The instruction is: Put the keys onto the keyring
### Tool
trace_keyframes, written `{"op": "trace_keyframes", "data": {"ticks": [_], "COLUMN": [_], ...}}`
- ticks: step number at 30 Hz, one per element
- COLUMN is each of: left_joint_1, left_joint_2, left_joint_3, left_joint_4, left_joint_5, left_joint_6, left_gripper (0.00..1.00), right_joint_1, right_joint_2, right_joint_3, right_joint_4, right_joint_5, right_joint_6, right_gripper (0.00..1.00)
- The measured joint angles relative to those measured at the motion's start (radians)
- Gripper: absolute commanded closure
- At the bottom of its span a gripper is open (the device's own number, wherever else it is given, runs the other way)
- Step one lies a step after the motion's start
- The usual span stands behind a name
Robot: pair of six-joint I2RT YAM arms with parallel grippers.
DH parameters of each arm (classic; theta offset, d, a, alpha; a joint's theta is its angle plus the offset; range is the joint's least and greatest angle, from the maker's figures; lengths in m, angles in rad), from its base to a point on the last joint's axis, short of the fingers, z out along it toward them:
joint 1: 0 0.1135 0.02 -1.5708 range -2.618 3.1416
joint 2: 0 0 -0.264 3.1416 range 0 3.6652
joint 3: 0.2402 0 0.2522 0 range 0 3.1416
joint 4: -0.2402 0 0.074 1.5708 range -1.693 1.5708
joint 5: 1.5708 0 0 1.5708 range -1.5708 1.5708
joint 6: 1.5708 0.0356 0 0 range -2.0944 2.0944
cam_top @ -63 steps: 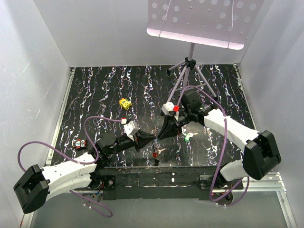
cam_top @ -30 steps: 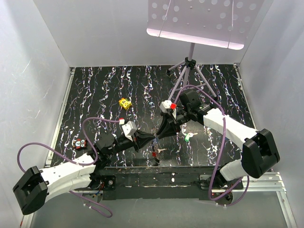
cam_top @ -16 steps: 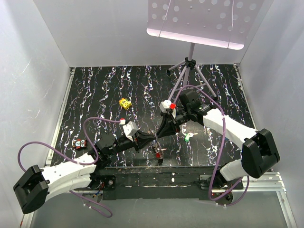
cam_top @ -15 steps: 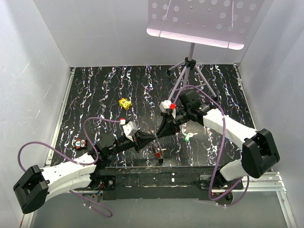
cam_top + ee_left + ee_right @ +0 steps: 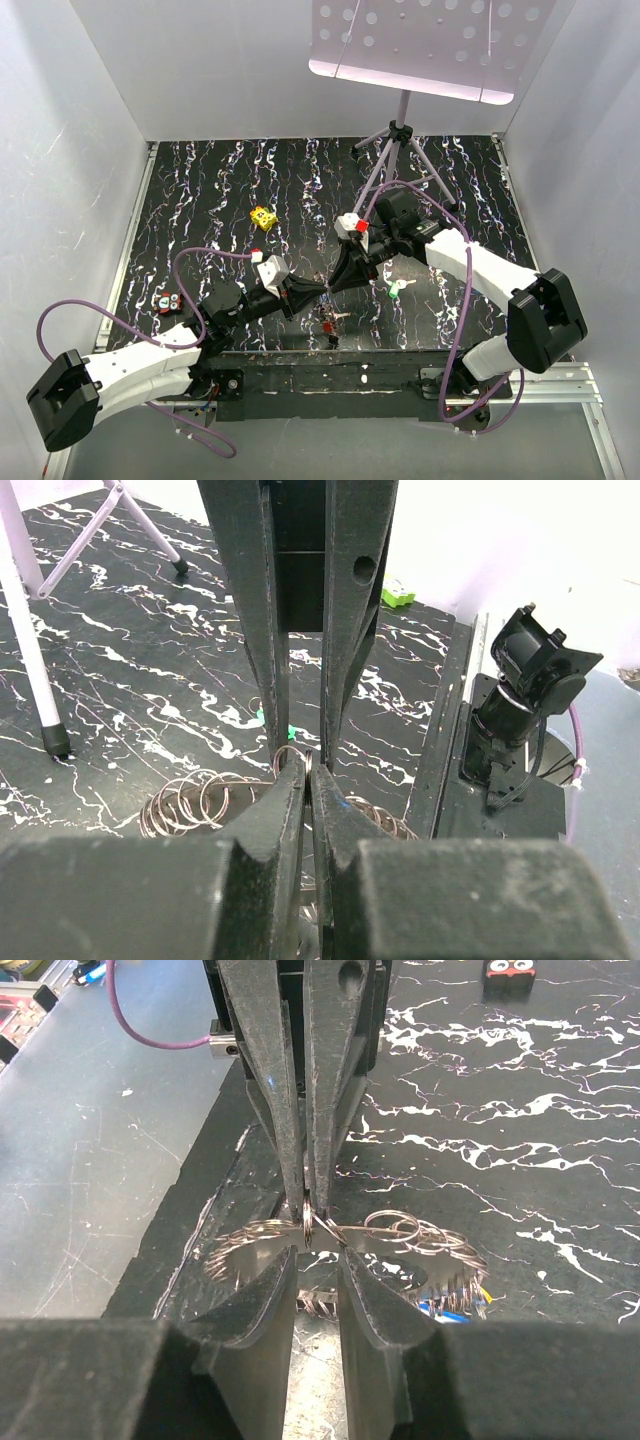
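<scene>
Over the table's near edge my two grippers meet tip to tip. My left gripper [image 5: 322, 291] [image 5: 306, 772] is shut on the keyring [image 5: 292, 755] [image 5: 307, 1222], a thin silvery wire ring held edge-on between its pads. My right gripper [image 5: 334, 287] [image 5: 315, 1257] faces it with its jaws a little apart. Its tips sit just short of the ring and nothing is clamped between them. More silvery wire loops [image 5: 400, 1230] spread to both sides of the ring. A red-headed key [image 5: 328, 325] lies below the tips, a green-headed key [image 5: 395, 292] lies to the right, and a blue key head [image 5: 450, 1308] shows under the loops.
A grey tripod stand [image 5: 398, 150] with a perforated plate stands at the back right. A yellow spotted block [image 5: 263, 217] lies mid-table, and a small red and black block [image 5: 168, 302] is at the left. The metal base rail [image 5: 330, 365] runs along the near edge.
The right gripper has crept slightly left toward the left gripper's tip, and its jaws have shifted a little. The left gripper keeps its hold on the ring.
</scene>
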Motion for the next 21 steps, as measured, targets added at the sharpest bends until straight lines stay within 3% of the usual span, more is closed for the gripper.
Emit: {"op": "trace_keyframes", "data": {"ticks": [8, 16, 19, 21], "left_joint_1": [0.0, 0.0, 0.0, 0.0], "left_joint_2": [0.0, 0.0, 0.0, 0.0], "left_joint_3": [0.0, 0.0, 0.0, 0.0], "left_joint_4": [0.001, 0.002, 0.004, 0.008], "left_joint_5": [-0.013, -0.023, -0.023, -0.021], "left_joint_6": [0.0, 0.0, -0.001, -0.001], "left_gripper": [1.0, 1.0, 1.0, 1.0], "right_joint_1": [0.011, 0.019, 0.02, 0.02], "right_joint_2": [0.005, 0.006, 0.006, 0.006], "right_joint_3": [0.0, 0.0, 0.0, 0.0], "right_joint_4": [0.003, 0.051, 0.069, 0.079], "right_joint_5": [0.014, 0.033, 0.034, 0.039], "right_joint_6": [0.017, 0.092, 0.116, 0.127], "right_gripper": [0.64, 0.65, 0.74, 0.86]}}
